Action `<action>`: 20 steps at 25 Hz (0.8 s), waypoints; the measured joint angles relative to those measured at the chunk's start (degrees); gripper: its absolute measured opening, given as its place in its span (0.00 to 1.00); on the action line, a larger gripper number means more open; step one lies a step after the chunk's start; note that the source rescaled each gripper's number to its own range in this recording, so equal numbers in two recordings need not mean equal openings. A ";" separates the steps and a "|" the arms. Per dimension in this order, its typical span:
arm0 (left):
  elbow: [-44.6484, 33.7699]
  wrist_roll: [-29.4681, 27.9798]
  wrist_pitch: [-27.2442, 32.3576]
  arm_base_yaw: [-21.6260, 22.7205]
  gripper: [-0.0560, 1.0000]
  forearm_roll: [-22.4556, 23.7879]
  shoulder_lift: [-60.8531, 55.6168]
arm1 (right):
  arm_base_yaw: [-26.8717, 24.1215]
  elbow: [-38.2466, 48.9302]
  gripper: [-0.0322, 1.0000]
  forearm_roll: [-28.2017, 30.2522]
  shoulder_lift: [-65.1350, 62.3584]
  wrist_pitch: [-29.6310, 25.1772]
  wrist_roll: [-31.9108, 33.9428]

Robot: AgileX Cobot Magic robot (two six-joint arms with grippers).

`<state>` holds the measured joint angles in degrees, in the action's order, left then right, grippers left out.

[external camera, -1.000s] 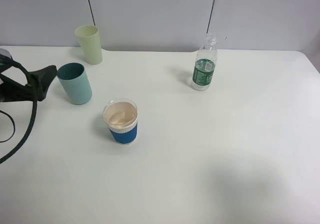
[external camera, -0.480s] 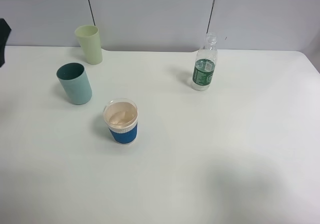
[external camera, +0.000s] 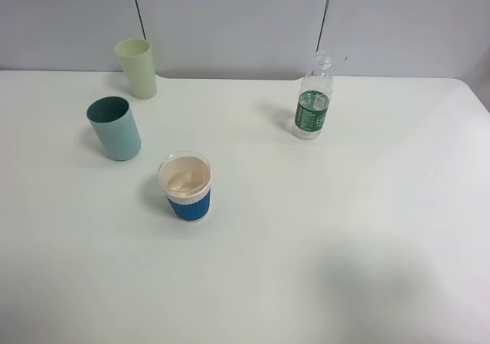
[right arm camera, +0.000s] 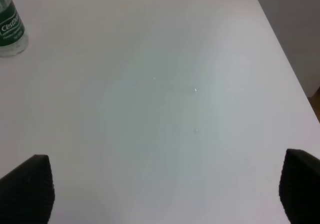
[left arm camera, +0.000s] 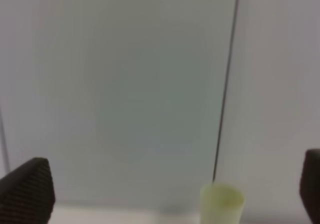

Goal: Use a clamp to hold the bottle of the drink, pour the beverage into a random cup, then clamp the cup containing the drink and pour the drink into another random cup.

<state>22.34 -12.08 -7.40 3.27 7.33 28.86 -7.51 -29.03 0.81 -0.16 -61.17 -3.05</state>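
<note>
Bottle stands upright on the white table, cap off as far as can be told, little visible inside. Blue-sleeved cup sits well to the bottle's left and nearer the camera; teal cup farther left again; pale green cup behind that, by the wall.

Both arms are out of the overhead view. Left gripper: fingers spread wide, empty (facing the wall). Right gripper: fingers apart, empty, over bare table right of the bottle.

Judgement: the pours look finished, since the sleeved cup seems to hold liquid; no further move seems needed.
</note>
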 joint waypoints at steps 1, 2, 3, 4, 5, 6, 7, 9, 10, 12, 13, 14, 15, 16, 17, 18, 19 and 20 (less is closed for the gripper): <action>1.43 0.08 5.71 0.00 1.00 0.20 -1.26 | 0.00 0.00 0.82 0.00 0.00 0.00 0.00; 2.69 0.08 11.26 0.00 1.00 0.61 -2.56 | 0.00 0.00 0.82 0.00 0.00 0.00 0.00; 3.63 0.13 15.74 0.00 1.00 0.98 -3.63 | 0.00 0.00 0.82 0.00 0.00 0.00 0.00; 4.59 0.13 20.79 0.00 1.00 1.08 -4.91 | 0.00 0.00 0.82 0.00 0.00 0.00 0.00; 5.39 0.19 25.56 0.00 1.00 1.08 -6.22 | 0.00 0.00 0.82 0.00 0.00 0.00 0.00; 5.88 0.32 30.04 0.00 1.00 1.08 -7.37 | 0.00 0.00 0.82 0.00 0.00 0.00 0.00; 6.31 0.44 33.59 0.00 1.00 1.08 -8.77 | 0.00 0.00 0.82 0.00 0.00 0.00 0.00; 6.40 0.72 40.92 0.00 1.00 1.08 -11.76 | 0.00 0.00 0.82 0.00 0.00 0.00 0.00; 6.40 0.72 43.75 0.00 1.00 1.08 -12.99 | 0.00 0.00 0.82 0.00 0.00 0.00 0.00; 6.40 0.74 49.42 0.00 1.00 1.08 -15.79 | 0.00 0.00 0.82 0.00 0.00 0.00 0.00; 6.40 0.79 51.60 0.00 1.00 1.08 -16.94 | 0.00 0.00 0.82 0.00 0.00 0.00 0.00; 6.40 0.79 53.27 0.00 1.00 1.08 -18.23 | 0.00 0.00 0.82 0.00 0.00 0.00 0.00; 6.40 0.79 55.06 0.00 1.00 1.08 -19.48 | 0.00 0.00 0.82 0.00 0.00 0.00 0.00; 6.40 0.79 56.47 0.00 1.00 1.02 -20.70 | 0.00 0.00 0.82 0.00 0.00 0.00 0.00; 6.40 0.79 57.12 0.00 1.00 1.02 -21.72 | 0.00 0.00 0.82 0.00 0.00 0.00 0.00; 6.40 0.79 57.31 0.00 1.00 0.97 -22.96 | 0.00 0.00 0.82 0.00 0.00 0.00 0.00; 6.40 0.79 57.47 0.00 1.00 0.90 -24.18 | 0.00 0.00 0.82 0.00 0.00 0.00 0.00; 6.40 0.79 57.58 0.00 1.00 0.84 -25.37 | 0.00 0.00 0.82 0.00 0.00 0.00 0.00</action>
<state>28.74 -11.29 50.18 3.27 8.17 3.49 -7.51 -29.03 0.81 -0.16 -61.17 -3.05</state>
